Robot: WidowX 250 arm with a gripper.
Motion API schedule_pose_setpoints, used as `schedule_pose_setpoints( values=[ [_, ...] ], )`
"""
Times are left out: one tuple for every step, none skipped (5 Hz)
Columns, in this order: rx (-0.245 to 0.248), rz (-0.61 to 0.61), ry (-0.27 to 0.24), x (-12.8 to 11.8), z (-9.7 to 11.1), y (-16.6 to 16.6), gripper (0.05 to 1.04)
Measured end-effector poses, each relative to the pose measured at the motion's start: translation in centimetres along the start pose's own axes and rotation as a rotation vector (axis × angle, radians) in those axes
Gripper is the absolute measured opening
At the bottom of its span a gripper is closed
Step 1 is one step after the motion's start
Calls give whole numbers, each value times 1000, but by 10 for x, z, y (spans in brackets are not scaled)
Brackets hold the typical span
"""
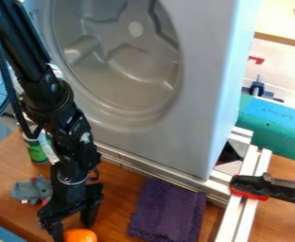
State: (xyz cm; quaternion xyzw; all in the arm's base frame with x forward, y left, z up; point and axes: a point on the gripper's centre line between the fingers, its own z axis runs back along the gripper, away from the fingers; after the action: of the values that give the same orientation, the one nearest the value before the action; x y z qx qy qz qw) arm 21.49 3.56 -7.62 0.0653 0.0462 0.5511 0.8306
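Centrally placed and largest is a grey appliance-like housing (200, 94), its front face bearing a broad round recess with moulded ribs. Before it extends a brown wood-grained work surface (118, 189). The black robot arm (61, 108) enters at the upper left and slants downward across the left part of the housing. Pale metal rails (238, 222) run along the housing's lower edge and, at right, toward the lower border. To the right of the housing lies a teal body (282, 137) carrying a patch of blue tape (273, 112) with handwriting. A purple cloth (169, 208) lies on the work surface in front of the rails, its lower end near the bottom border.

At the arm's lower end, left of the cloth, hangs the gripper (73, 230), opened wide, its two fingers well apart and pointing down. An orange rounded object (80, 235) is at the lower border, directly below and partly between the fingers; whether either finger touches it cannot be told, and no grip on it is seen. At right, a black clamp with red parts (270, 188) lies across the rails. Left of the gripper rests a small grey plush toy (31, 190); behind the toy stands a green container (36, 151), partly hidden by the arm. Smallest are a dark blue clamp (257, 89) and a red piece (256, 60), beyond the housing at upper right.
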Motion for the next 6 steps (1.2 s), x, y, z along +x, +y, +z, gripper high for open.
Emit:
schedule_pose_setpoints(
  values=[
    [-12, -9, 1, -1, 0, -1, 1001],
    [-28, -58, -11, -7, 2, 3, 919],
    [-49, -87, -14, -8, 4, 1, 680],
    [-99, -133, -20, -9, 16, 0, 568],
    [-128, -221, -24, -6, 33, 3, 567],
    [-93, -334, -68, -8, 62, 9, 567]
  ],
)
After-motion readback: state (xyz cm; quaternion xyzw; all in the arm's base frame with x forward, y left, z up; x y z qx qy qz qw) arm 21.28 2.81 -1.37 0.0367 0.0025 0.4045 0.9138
